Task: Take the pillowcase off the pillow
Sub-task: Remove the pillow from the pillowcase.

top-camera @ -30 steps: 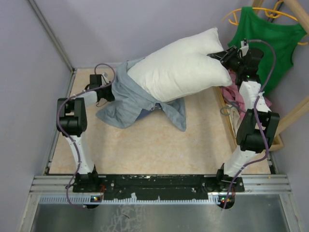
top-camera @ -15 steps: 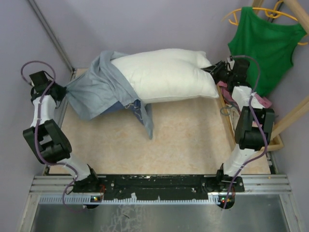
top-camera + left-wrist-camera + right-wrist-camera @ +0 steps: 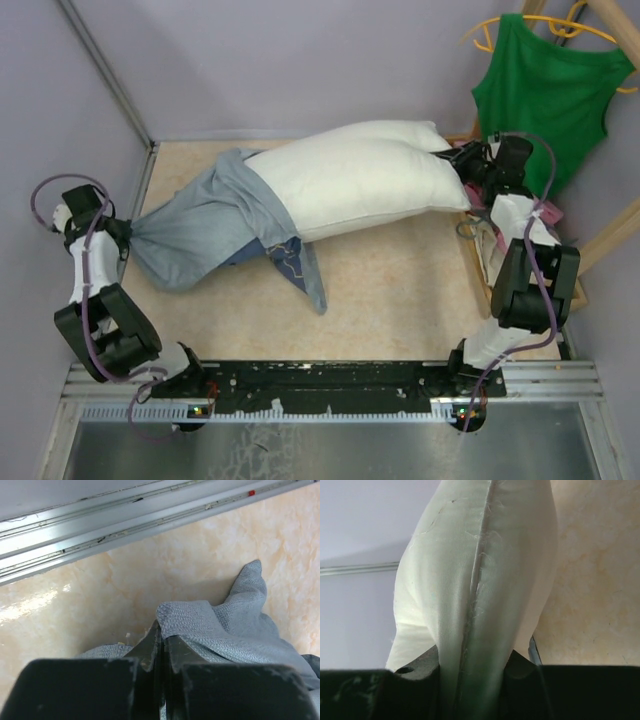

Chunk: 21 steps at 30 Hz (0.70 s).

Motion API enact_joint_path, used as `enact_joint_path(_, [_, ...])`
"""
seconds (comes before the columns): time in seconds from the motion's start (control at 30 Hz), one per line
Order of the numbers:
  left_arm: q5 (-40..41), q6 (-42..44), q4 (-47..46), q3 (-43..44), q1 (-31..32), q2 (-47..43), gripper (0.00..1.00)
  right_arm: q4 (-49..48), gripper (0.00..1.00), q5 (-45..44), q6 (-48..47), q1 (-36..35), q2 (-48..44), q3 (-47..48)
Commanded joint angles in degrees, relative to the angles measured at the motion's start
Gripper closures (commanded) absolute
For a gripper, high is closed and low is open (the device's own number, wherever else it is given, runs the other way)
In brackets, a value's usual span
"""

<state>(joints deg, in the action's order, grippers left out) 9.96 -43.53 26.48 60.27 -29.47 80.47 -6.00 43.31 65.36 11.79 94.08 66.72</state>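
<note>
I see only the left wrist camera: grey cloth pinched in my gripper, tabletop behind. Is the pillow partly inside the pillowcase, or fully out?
Observer: Partly inside. From the top view, the pillowcase covers only the left end of the pillow; the rest is bare.
Operator: Does something hold the pillow's other end?
Observer: Yes, the right gripper is shut on the pillow's right end; the right wrist view shows the seam clamped in its jaws.
Operator: Where is my gripper on the table?
Observer: The left gripper is at the left edge of the table, with the cloth drawn out from it toward the pillow.
</note>
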Motion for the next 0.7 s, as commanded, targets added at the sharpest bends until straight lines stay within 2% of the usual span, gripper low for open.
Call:
enact_joint_path(0.0, [11.57,-1.93,-7.58,-0.85,-6.14,-0.59,1.0,-10.99,1.0,-6.96,-4.1,4.99,-4.58,10.69])
enact_joint_path(0.1, [8.96,-3.07,-7.56,-1.42,-7.04,1.47,1.0,-15.9,1.0,0.02,-3.08,4.91,-3.34,16.5])
enact_joint_path(0.17, [7.47,-3.77,-8.26,-2.5,-7.45,2.05,1.0,-15.12,1.0,4.6,-3.79,4.14,-2.25,22.71])
enact_joint_path(0.3, [4.78,-4.5,-10.28,-4.01,-7.6,3.38,1.0,1.05,1.0,10.06,-14.84,-1.04,0.12,40.78])
enact_joint_path(0.37, [4.02,-4.55,-10.32,-3.74,-7.6,5.19,1.0,10.65,1.0,10.32,-25.53,-5.81,0.18,50.03])
enact_joint_path(0.43, [3.95,-4.19,-10.52,-3.64,-7.56,6.18,1.0,17.21,1.0,9.1,-31.54,-9.55,1.87,57.26])
enact_joint_path(0.5, [4.64,-3.71,-10.45,-3.6,-7.58,6.53,1.0,15.65,1.0,9.83,-30.9,-10.63,1.24,60.37])
enact_joint_path(0.67, [5.65,-3.63,-10.63,-3.65,-7.72,6.09,1.0,1.97,1.0,11.12,-24.9,-7.36,-3.43,62.8])
